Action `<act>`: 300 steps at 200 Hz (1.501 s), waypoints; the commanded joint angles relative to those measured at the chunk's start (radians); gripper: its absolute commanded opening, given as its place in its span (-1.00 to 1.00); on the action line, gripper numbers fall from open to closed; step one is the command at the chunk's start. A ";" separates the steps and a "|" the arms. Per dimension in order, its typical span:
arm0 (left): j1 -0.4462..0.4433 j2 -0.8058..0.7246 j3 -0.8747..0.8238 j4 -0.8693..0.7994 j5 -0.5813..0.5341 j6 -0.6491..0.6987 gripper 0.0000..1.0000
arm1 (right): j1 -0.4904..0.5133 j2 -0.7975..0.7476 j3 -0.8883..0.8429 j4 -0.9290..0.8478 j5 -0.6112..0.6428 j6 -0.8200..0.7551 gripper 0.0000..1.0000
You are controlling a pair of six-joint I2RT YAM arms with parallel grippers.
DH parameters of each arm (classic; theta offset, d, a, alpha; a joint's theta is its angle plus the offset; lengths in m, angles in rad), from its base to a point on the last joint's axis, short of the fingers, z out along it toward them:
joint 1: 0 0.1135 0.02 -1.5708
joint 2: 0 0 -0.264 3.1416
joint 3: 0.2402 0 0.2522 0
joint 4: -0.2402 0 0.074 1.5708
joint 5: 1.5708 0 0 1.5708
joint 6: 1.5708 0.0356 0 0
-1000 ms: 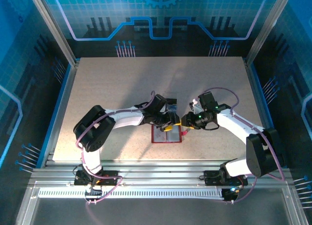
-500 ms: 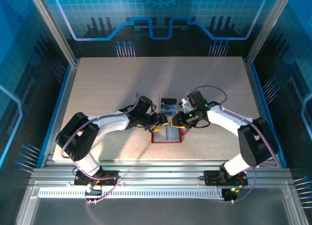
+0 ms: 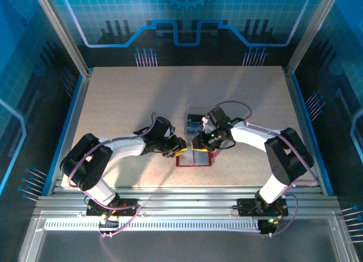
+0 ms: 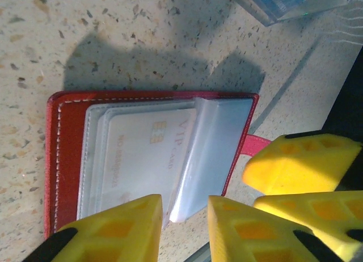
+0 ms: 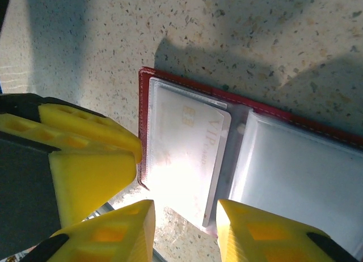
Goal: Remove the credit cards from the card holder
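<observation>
Closely crowded, left end effector (image 4: 184, 204) and right end effector (image 5: 185, 208), each slightly spread, straddle card holder (image 4: 66, 138) edges.

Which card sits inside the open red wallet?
The pale rectangular card printed VIP; the blue item lies outside it, in a clear plastic box on the speckled table.

Top view: wallet (image 3: 193, 165) upper edge under left gripper (image 3: 181, 149) and right gripper (image 3: 199, 144); contents too small to read.
Left wrist: lower edge behind fingers (image 4: 113, 231); clear plastic box upper right cropped, blurred.
Right wrist: wallet cropped right; card (image 5: 187, 154) print partly lost in glare.
</observation>
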 commanded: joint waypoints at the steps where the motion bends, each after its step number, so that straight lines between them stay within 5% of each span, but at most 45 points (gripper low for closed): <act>1: 0.007 0.015 -0.015 0.023 0.014 -0.002 -0.52 | 0.022 0.029 0.005 0.042 -0.012 0.029 -0.30; 72: 0.008 0.037 -0.033 0.011 0.003 0.005 -0.73 | 0.054 0.091 0.021 0.076 -0.025 0.045 -0.33; 300: 0.009 0.082 -0.063 0.030 0.008 0.003 -0.76 | 0.080 0.121 0.043 -0.021 0.045 0.013 -0.34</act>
